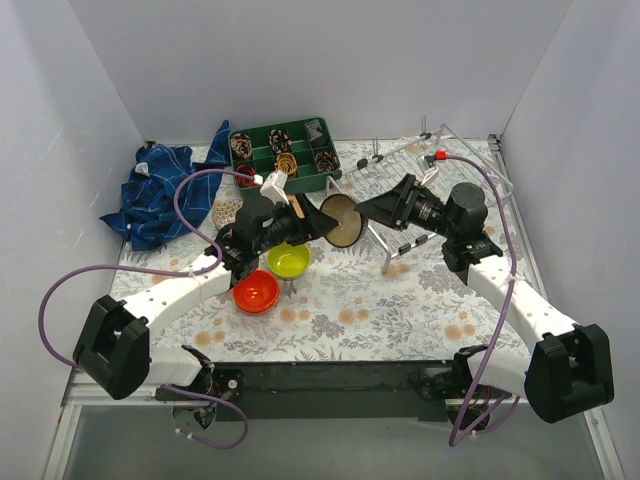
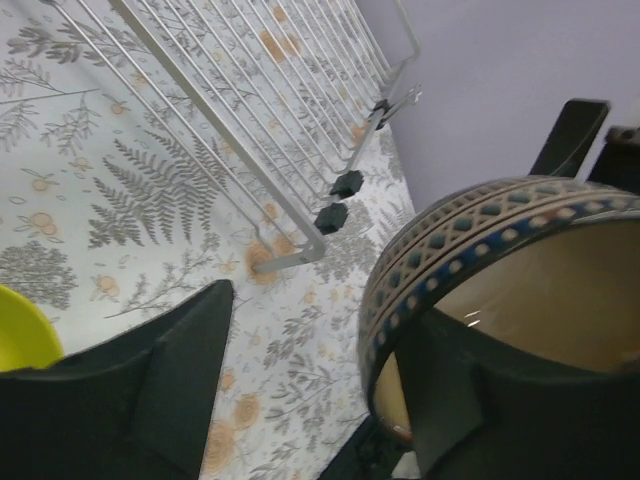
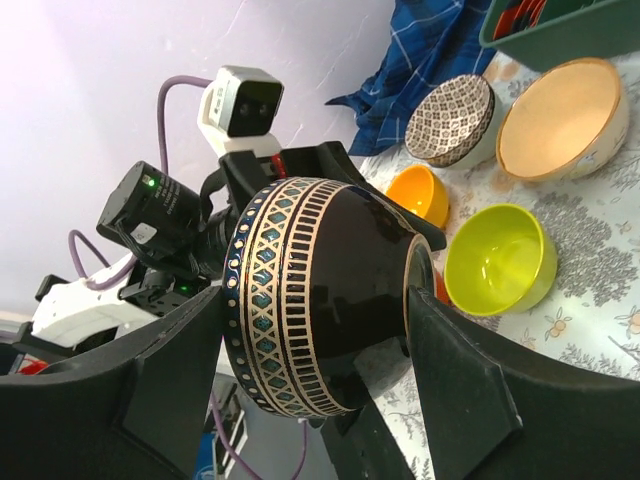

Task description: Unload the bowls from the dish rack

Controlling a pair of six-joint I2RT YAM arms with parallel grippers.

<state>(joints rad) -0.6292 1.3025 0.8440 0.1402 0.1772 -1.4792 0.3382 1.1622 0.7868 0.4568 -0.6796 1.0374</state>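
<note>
The dark patterned bowl (image 1: pixel 343 221) hangs on its side above the table's middle. My right gripper (image 1: pixel 372 213) is shut on it; in the right wrist view its fingers (image 3: pixel 470 390) press the bowl (image 3: pixel 320 290) from rim to foot. My left gripper (image 1: pixel 306 216) is open. In the left wrist view one of its fingers (image 2: pixel 470 400) is inside the bowl (image 2: pixel 470 230) and the other stands well clear of the rim. The silver dish rack (image 1: pixel 455 165) stands at the back right and also shows in the left wrist view (image 2: pixel 250 110).
On the table by the left arm are a lime green bowl (image 1: pixel 288 260), a red-orange bowl (image 1: pixel 256 292) and a dotted bowl (image 1: pixel 226 212). The right wrist view adds a beige bowl (image 3: pixel 560 118) and an orange bowl (image 3: pixel 420 192). A green compartment tray (image 1: pixel 282 152) and a blue cloth (image 1: pixel 155 195) lie at the back left.
</note>
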